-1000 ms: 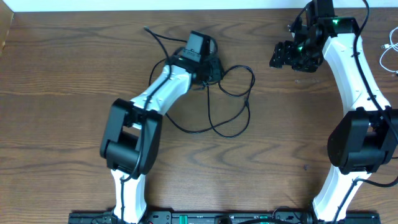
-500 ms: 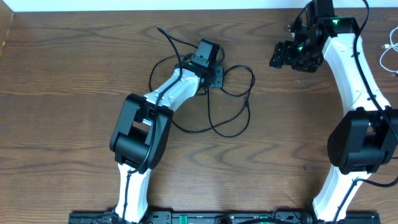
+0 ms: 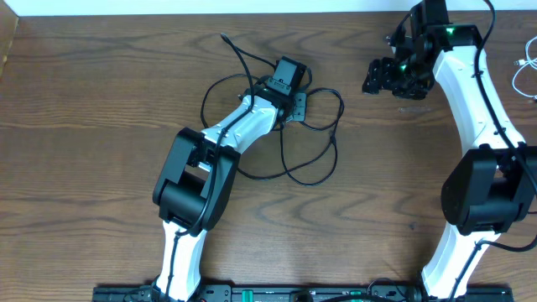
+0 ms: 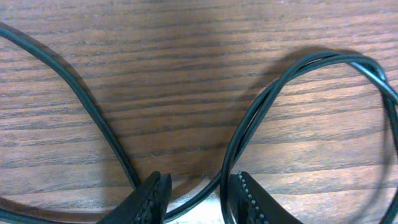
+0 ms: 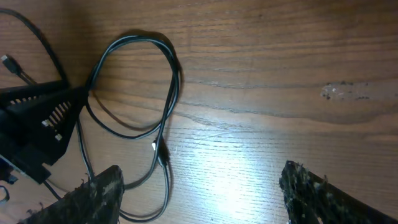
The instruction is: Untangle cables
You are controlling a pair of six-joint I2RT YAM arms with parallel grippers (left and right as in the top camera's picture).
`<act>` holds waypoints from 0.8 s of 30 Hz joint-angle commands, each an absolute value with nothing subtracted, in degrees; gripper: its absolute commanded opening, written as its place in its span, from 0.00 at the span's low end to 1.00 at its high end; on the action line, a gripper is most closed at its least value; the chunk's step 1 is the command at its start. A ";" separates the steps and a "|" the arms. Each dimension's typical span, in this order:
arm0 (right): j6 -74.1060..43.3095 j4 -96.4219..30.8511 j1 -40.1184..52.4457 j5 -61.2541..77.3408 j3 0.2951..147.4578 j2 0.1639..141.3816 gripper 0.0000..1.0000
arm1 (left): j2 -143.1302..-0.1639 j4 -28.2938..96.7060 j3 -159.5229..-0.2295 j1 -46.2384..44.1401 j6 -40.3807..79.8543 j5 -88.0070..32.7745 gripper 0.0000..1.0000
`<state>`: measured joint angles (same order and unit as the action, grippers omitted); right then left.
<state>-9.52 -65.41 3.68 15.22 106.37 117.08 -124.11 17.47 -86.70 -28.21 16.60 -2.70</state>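
Note:
Black cables lie in loose loops at the table's middle. My left gripper is low over the top of the loops. In the left wrist view its jaws stand a little apart, and two black strands run between them with room to spare. Another strand passes left of the fingers. My right gripper hangs wide open above bare wood at the far right. Its wrist view shows a cable loop. A white cable lies apart at the right edge.
The table is dark brown wood. Its far edge meets a pale wall. The right wrist view shows the left arm's black gripper at the left, beside the cable loop, and a pale scuff on the wood.
My left gripper has come down, narrowing a little. The left arm's own cable shifted with it. The right arm has stayed put.

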 commanded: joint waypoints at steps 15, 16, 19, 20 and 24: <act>-9.08 -65.21 5.30 14.96 105.93 117.45 0.77 | -128.18 20.67 -86.46 -29.61 14.81 -2.81 0.08; -9.08 -65.12 5.43 14.96 105.93 117.45 0.77 | -128.18 20.97 -86.46 -29.61 14.79 -3.25 0.08; -8.47 -64.58 5.82 15.77 105.93 117.45 0.77 | -127.68 21.56 -86.48 -29.26 14.81 -7.55 0.08; -7.84 -64.31 5.91 16.95 105.93 117.45 0.77 | -127.15 21.61 -86.48 -29.04 14.79 -10.15 0.07; -7.62 -62.98 6.22 22.79 105.93 117.45 0.75 | -124.09 21.52 -86.48 -27.86 14.81 -20.84 0.07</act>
<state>-8.82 -63.70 5.69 17.43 106.32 117.08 -125.34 20.53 -87.22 -28.73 15.00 -9.78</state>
